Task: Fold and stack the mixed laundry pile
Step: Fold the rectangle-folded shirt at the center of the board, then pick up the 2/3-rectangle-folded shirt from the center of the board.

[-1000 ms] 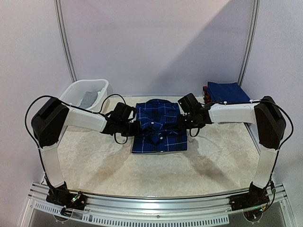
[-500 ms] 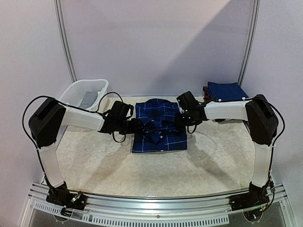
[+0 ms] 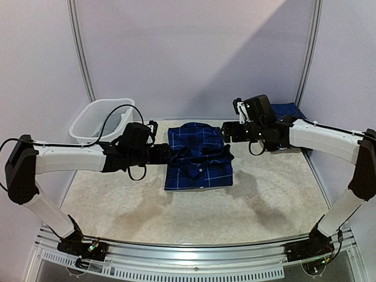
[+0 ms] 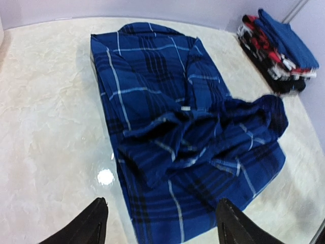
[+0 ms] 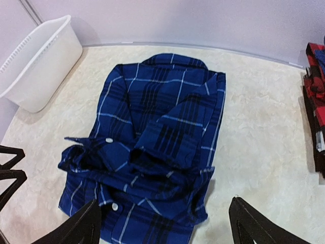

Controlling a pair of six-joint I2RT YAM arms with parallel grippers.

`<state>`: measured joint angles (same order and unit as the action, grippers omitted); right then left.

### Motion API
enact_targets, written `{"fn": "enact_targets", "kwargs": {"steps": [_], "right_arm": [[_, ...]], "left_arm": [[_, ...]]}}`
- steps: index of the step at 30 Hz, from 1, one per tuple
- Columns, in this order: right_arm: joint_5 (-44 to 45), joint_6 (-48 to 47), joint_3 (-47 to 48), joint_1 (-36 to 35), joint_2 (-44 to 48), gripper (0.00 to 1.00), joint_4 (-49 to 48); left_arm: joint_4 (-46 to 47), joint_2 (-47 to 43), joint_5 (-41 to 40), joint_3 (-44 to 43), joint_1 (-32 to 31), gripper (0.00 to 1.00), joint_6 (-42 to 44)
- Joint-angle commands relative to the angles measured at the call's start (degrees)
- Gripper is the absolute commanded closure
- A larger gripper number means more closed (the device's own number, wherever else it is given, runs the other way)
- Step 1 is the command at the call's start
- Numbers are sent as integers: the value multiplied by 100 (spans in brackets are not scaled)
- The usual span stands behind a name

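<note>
The plaid shirt [image 3: 198,157] lies half folded in the centre of the worktop [image 3: 117,200], sleeves bunched loosely across its lower half. The left jaws and right jaws stand wide apart and empty on either side. The next fold would likely trap that bunch and make a lumpy bundle that slides off the stack [image 3: 291,108] at upper right, and the loose cuff [image 5: 96,145] could snag a jaw.
</note>
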<state>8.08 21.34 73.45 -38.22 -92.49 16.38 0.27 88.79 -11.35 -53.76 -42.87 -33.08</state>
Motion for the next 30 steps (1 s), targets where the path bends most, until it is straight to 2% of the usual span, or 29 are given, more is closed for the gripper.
{"fn": "enact_targets", "kwargs": {"steps": [1,8,13,22,30], "right_arm": [[-541,-211,-668,-278,276,14,-156],[-741,-415,-940,-1099,212,24,-413],[-1293,-395,-1137,-1249,54,36,-832],[-1750,-411,-953,-1250,-484,40,-891],[-2165,139,-904,-1260,-738,39,-1325]], "left_arm": [[-161,-275,-369,416,-275,29,88],[842,-366,-100,1145,-523,38,204],[1520,-154,134,1505,-617,43,284],[2062,418,84,1777,-670,43,229],[2490,611,288,2018,-670,44,120]]}}
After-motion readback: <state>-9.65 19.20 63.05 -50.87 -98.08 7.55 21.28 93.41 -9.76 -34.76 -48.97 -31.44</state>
